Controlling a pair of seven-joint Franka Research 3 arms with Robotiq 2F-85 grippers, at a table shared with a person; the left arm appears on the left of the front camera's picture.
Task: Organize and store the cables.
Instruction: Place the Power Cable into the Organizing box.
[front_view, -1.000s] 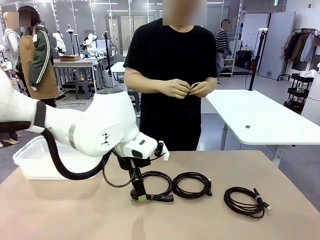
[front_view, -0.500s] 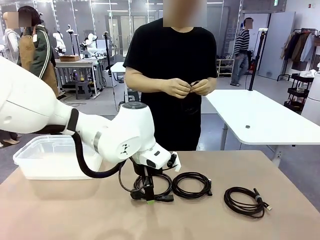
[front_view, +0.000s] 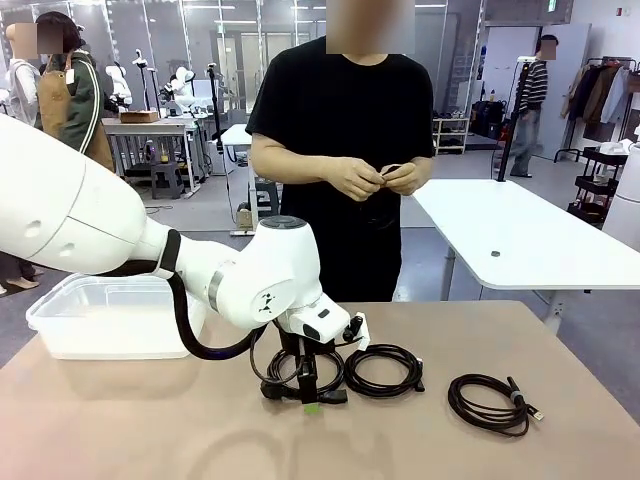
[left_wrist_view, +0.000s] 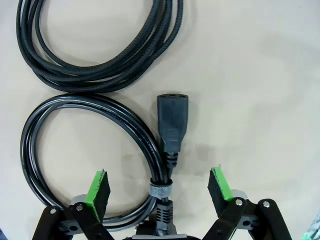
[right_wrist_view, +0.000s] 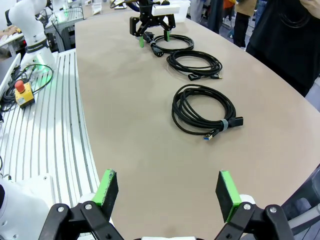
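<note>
Over the middle of the tabletop (front_view: 150, 430), the left arm is reached in from the left side and bent sharply down at the wrist, so that the left claw (front_view: 311, 397) is pointed straight down at the leftmost cable (left_wrist_view: 75, 150). Its jaws are spread wide to either side of the spot where that coil is bound by a grey strap (left_wrist_view: 161, 190); the green pads (left_wrist_view: 97, 187) are held clear of the cord, and nothing is gripped. A black plug end (left_wrist_view: 172, 117) is seen lying flat between the pads and a little ahead of them. The middle cable (front_view: 383, 368) is laid just beside the first coil, and the third cable (front_view: 488, 400) is set apart from both, farther to the right. The right claw (right_wrist_view: 167, 190) is held above the robot's edge of the tabletop, well back from the coils, with its jaws fully parted and nothing between them. A white plastic bin (front_view: 100, 320) is placed at the far left of the tabletop, well apart from the cables; its inside is partly hidden by the arm, and its contents cannot be told. The person's hands (front_view: 355, 177) are held together in front of the body at the far side.
</note>
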